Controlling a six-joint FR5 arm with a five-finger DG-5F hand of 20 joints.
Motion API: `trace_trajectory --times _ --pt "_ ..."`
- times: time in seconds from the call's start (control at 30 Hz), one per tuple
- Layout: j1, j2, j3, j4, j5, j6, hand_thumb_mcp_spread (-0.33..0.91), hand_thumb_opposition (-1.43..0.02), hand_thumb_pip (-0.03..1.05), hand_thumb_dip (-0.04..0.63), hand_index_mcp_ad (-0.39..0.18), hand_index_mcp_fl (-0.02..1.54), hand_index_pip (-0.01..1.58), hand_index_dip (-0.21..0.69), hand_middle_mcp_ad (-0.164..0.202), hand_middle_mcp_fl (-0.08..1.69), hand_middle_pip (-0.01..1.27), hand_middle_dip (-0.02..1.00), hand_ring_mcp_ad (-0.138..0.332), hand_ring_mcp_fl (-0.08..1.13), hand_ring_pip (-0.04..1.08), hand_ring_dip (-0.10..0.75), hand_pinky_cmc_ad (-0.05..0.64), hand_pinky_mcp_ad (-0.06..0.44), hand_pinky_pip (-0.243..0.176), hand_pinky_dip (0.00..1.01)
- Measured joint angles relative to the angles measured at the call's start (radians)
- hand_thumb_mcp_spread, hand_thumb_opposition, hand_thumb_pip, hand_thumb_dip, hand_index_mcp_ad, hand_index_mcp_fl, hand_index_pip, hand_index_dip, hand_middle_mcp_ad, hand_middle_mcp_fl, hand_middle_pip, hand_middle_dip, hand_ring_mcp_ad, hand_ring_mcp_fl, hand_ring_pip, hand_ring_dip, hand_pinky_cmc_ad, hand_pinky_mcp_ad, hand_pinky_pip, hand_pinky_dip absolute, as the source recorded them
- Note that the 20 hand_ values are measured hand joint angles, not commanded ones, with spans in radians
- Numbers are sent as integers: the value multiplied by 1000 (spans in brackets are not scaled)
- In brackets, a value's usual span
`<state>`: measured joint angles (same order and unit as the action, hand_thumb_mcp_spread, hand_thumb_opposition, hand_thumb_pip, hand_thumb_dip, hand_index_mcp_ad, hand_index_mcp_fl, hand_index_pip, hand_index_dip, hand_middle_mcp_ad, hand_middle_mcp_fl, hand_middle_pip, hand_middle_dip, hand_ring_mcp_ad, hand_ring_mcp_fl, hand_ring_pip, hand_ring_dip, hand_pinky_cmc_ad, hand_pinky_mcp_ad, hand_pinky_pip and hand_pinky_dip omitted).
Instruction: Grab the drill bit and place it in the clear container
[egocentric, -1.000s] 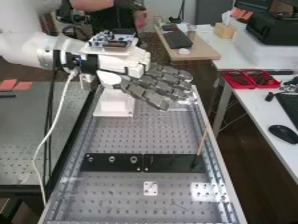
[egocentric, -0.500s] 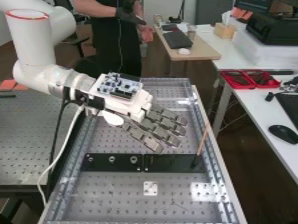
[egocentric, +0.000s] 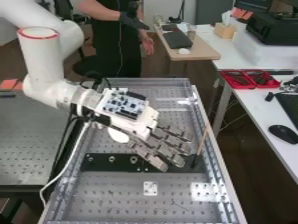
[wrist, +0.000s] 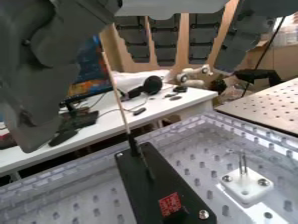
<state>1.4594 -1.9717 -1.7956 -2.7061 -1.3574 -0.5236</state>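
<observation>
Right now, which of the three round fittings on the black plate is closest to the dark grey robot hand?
The right-hand fitting in the high view, just left of the robot hand; the middle fitting and left fitting sit farther off.

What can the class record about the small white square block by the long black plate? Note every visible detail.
The white square block has a smooth, plastic-looking body with rounded corners. Two thin, metallic-looking pins rise from its top, side by side, with a round screw head on either side of them. It lies flat on the perforated bench surface, beside the black plate but apart from it. The hand is not touching it.
</observation>
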Motion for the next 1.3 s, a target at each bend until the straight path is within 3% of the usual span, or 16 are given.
trace_trajectory --times 0.2,0.73,0.97,1.13,1.2,1.3 --pt "-3 -45 45 -23 -6 0 300 -742 564 113 38 129 276 0 122 42 152 80 185 16 96 19 314 227 -106 382" --pt "-30 -114 131 -42 -39 -6 354 -822 682 241 24 244 1089 66 126 86 147 105 178 0 93 19 307 202 -108 342" --pt "-32 -139 145 2 -31 4 380 -855 682 260 -3 274 1236 122 122 119 147 126 180 3 93 19 305 199 -105 278" --pt "-35 -157 160 4 -39 17 405 -864 682 269 -3 188 1312 188 126 134 143 150 176 3 94 19 304 178 -108 220" --pt "-37 -166 168 0 -44 22 431 -864 682 269 -3 176 1330 204 106 145 145 155 178 3 96 19 300 178 -105 220" --pt "-40 -176 178 -7 -54 26 436 -883 681 284 -9 159 1379 251 106 180 143 168 176 3 93 19 297 185 -105 192"
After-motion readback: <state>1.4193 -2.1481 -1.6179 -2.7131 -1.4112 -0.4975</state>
